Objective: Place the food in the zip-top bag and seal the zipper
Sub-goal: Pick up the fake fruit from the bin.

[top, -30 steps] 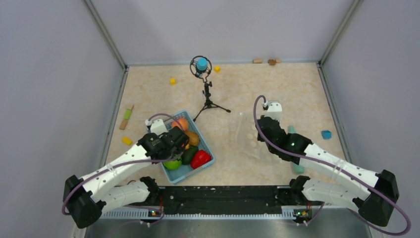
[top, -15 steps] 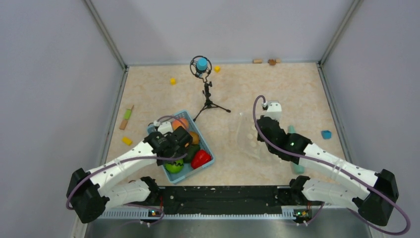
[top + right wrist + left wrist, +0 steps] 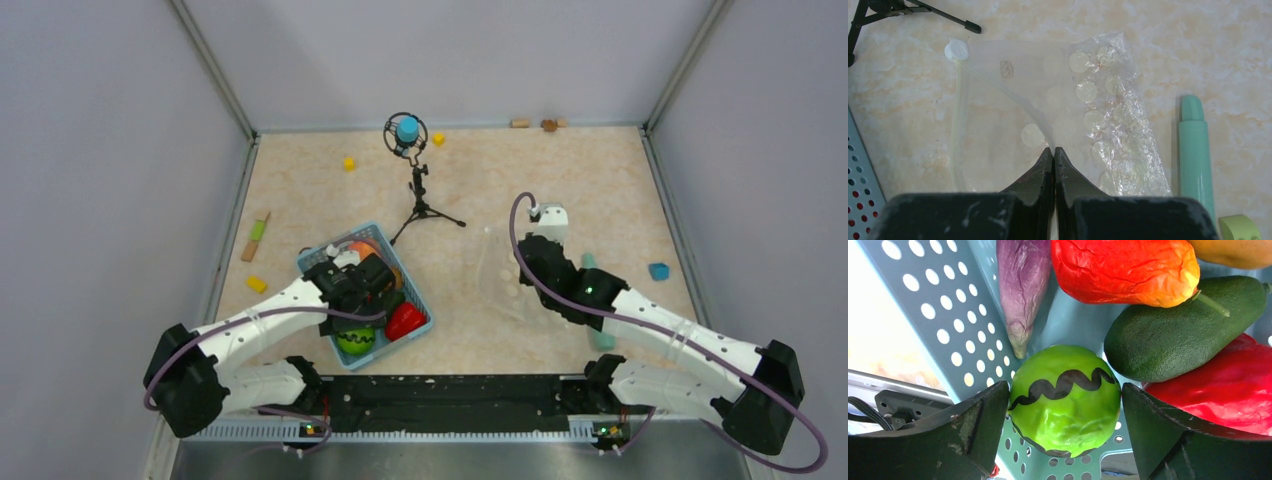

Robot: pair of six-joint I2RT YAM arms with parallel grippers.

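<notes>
Food sits packed in blue basket (image 3: 943,320): striped green round fruit (image 3: 1065,399), dark green piece (image 3: 1183,327), red pepper (image 3: 1218,390). Zip-top bag (image 3: 1088,115) is clear, dotted and crumpled on bench (image 3: 1198,40), with pale zipper (image 3: 959,125) along one edge.

Plain grey walls (image 3: 100,150), beige marbled tabletop (image 3: 590,180)

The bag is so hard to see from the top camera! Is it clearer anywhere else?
Right wrist view: the zip-top bag is sharp, its crinkles glinting and white dots plain. Top external view: it is small, see-through, nearly melting into the pale table.
</notes>
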